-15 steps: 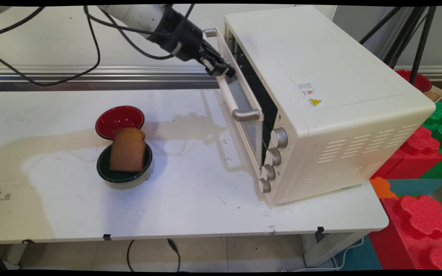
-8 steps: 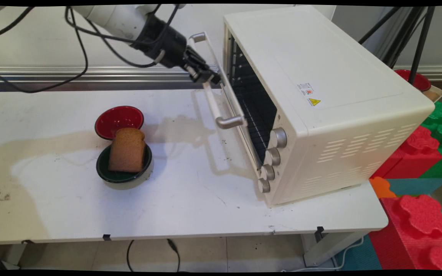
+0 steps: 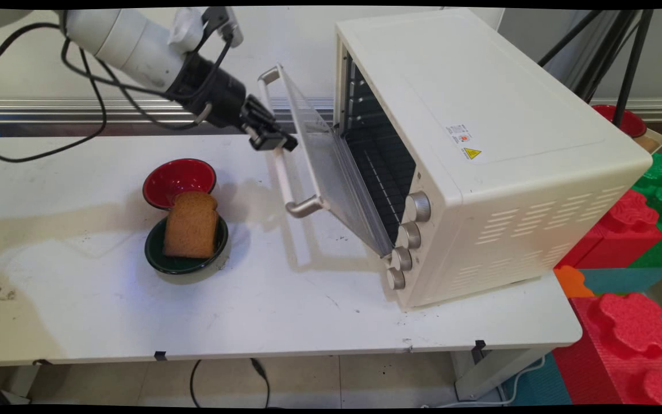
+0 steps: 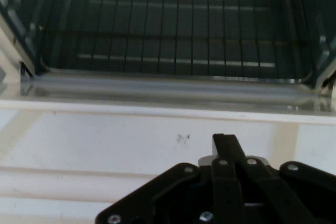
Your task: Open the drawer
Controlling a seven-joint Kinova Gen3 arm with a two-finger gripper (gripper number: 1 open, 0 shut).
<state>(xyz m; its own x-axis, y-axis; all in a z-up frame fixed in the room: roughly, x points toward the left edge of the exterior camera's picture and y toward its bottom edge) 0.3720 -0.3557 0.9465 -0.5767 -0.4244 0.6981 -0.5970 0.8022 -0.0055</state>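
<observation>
One toaster oven (image 3: 480, 144) stands at the right end of the tabletop (image 3: 285, 310), its rear side reaching the right edge, and its single glass door (image 3: 331, 167) hangs partly open, hinged at the bottom and tilted out toward the left. One bar handle (image 3: 285, 172) runs along the door's free top edge. The gripper (image 3: 278, 144) meets that handle about midway along it; in the hand view its black linkage (image 4: 226, 192) is drawn together, the fingers appearing closed on the handle, though the bar itself is mostly hidden behind them. The same view looks over the open door to one wire rack (image 4: 178, 30) inside the oven cavity. Four knobs (image 3: 407, 238) sit in a column on the oven's front right panel. Two bowls lie left of centre: a red bowl (image 3: 179, 179) nearer the far edge and a dark green bowl (image 3: 186, 253) touching it on the near side, the latter holding one slice of brown bread (image 3: 191, 225) propped upright. The bowls lie near the door's handle but apart from it, with bare tabletop along the near edge and toward the left edge. Compared with the earlier frames, the door has swung further out and down, and the gripper has travelled left and lower with the handle; bowls and bread are unmoved.
</observation>
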